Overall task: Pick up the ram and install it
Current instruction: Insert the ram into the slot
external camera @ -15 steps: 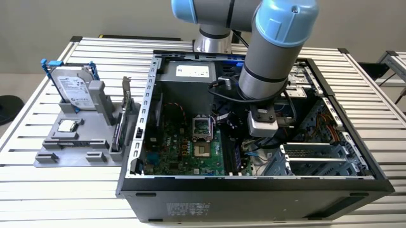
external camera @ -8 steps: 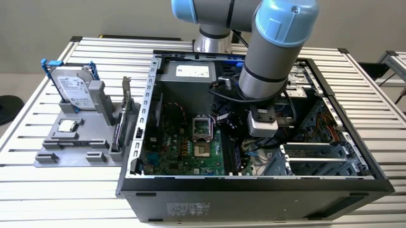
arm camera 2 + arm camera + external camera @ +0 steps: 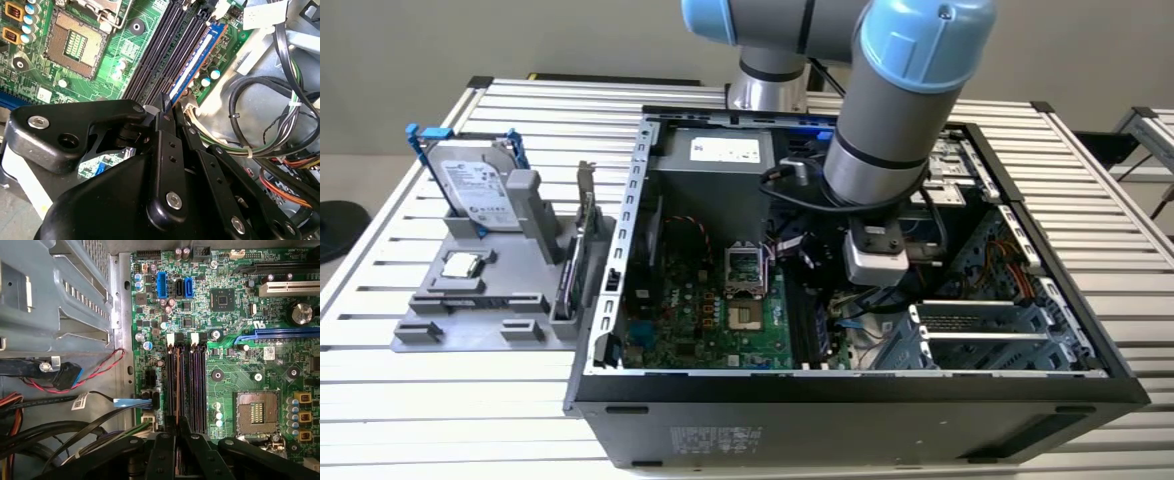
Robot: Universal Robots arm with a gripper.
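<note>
RAM stick at the outermost memory slot, our fingers clamped on its near end.

We see our gripper (image 3: 167, 107) pinching the ram (image 3: 196, 61), which stands edge-up in the slot (image 3: 177, 385) beside three bare slots. A cable bundle (image 3: 260, 125) crowds one side; the processor socket (image 3: 257, 412) lies well apart on the other.

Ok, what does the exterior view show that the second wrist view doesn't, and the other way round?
Exterior view: the hard drive and the processor chip on the grey holder beside the computer case, with the arm reaching into it. Second wrist view: the ram standing on edge in a memory slot, with the gripper at its near end. Both: the green motherboard's empty processor socket.
</note>
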